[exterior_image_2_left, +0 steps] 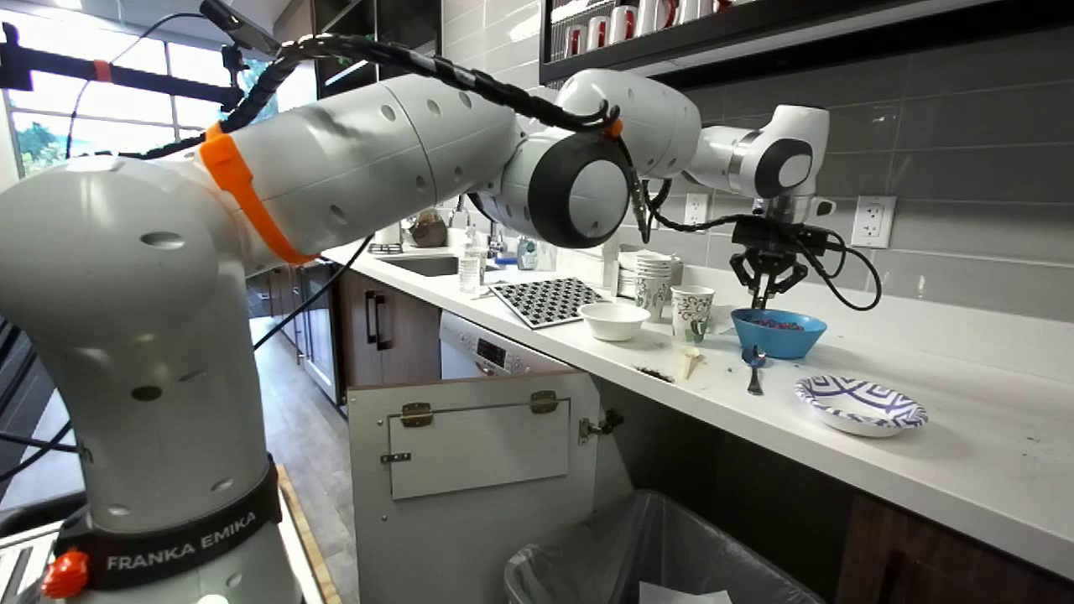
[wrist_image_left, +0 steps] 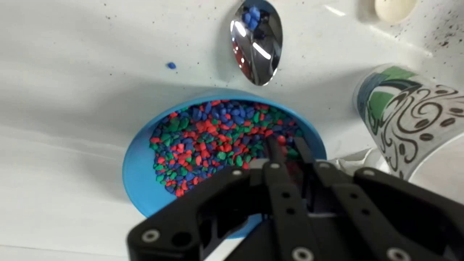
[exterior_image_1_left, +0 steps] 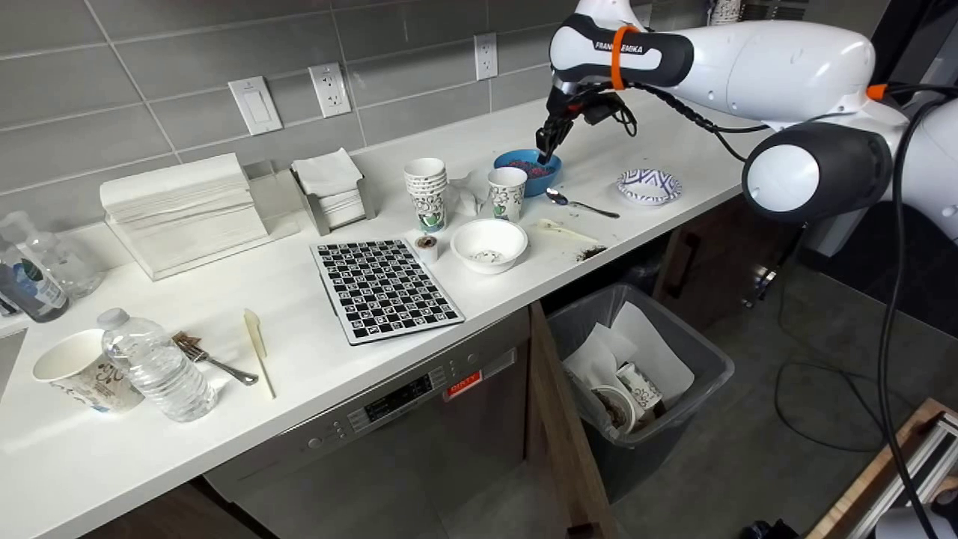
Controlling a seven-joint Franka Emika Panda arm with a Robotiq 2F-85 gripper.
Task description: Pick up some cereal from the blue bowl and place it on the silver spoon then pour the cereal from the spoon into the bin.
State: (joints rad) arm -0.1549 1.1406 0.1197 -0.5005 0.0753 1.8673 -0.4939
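I cannot tell if my pincer [wrist_image_left: 287, 145] is clenched on any cereal; with some squeezed gently in it, I should rise straight, clearing the blue bowl [wrist_image_left: 142, 181].

My jaws point down over the blue bowl [exterior_image_1_left: 540, 186]; they stand barely parted, but whether they touch the cereal [exterior_image_1_left: 528, 167] inside it, I can't tell. Near them on the worktop [exterior_image_1_left: 591, 168] lies the silver spoon [exterior_image_1_left: 576, 203], its head closer to my jaws than its handle. Farther from them than the spoon is a patterned bowl [exterior_image_1_left: 649, 186]. Just beside the blue bowl, a paper cup [exterior_image_1_left: 507, 196] stands upright; past it from my jaws sit a white bowl [exterior_image_1_left: 479, 236] and a checkered board [exterior_image_1_left: 385, 288]. Well below my jaws, lower than the worktop, the bin [exterior_image_1_left: 640, 457] holds white paper [exterior_image_1_left: 655, 348].
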